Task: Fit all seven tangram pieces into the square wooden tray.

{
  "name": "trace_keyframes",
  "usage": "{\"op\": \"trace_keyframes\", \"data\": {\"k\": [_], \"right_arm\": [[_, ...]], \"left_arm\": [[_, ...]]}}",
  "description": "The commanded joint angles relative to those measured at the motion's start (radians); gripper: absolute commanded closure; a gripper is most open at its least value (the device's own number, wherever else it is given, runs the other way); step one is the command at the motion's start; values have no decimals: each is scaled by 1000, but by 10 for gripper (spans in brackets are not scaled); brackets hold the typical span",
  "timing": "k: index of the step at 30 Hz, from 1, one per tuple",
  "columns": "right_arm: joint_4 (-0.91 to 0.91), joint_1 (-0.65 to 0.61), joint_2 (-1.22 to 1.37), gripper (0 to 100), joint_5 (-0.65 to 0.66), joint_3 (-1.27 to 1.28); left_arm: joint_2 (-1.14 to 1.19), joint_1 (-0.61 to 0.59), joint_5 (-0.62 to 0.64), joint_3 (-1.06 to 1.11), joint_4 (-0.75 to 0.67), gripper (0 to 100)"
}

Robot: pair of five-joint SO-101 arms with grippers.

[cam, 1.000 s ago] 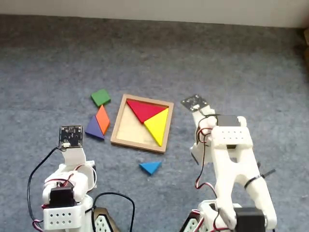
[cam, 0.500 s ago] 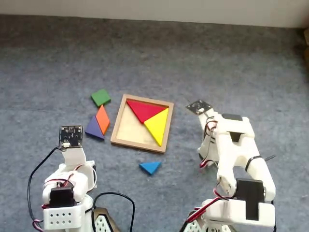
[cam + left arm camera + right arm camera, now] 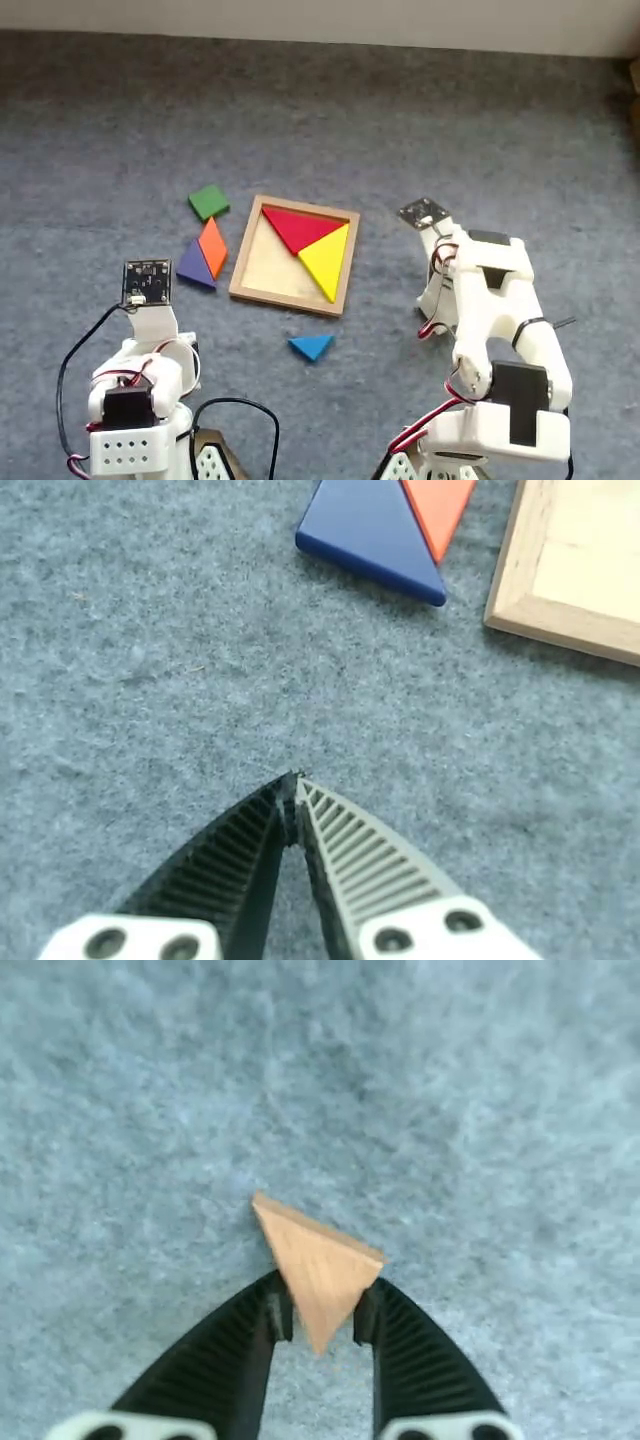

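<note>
Grey-blue felt covers the table. Far left, the left gripper hangs over bare felt, jaws pressed tip to tip w/ nothing between, near the dark blue triangle. The green square lies further back. The orange parallelogram touches the dark blue triangle, both just beside the tray on its left. Inside the tray, the red triangle & yellow triangle sit edge to edge on the right side; the rest is bare wood. The light blue triangle lies on the felt near the tray's front rim. Right of the tray, the right gripper pinches the tan triangle by one corner, over felt, apart from the tray. Step in hand, prob.: bring the tan triangle to the tray. To do it well: keep the pinch firm, clear the rim, turn it so its edges match the gap, and set it flat before letting go. Count: 1 tray; 7 pcs: 5 triangles, 1 square, 1 parallelogram; 2 seated, 4 loose, 1 gripped.
</note>
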Motion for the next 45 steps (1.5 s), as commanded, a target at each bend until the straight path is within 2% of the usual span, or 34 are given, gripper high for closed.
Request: {"op": "trace_keyframes", "data": {"k": [1,9,16,28,45], "right_arm": [[70,-24,-22,966,14,-56],[185,-105,-311,969,8,-56],[188,-203,-496,969,-92,42],[196,-220,-527,969,-158,64],[191,-222,-527,969,-157,65]], "left_arm": [[-13,-8,-6,21,5,993],[-13,-8,-6,21,5,993],[-13,-8,-6,21,5,993],[-13,-8,-6,21,5,993],[-13,-8,-6,21,5,993]]}}
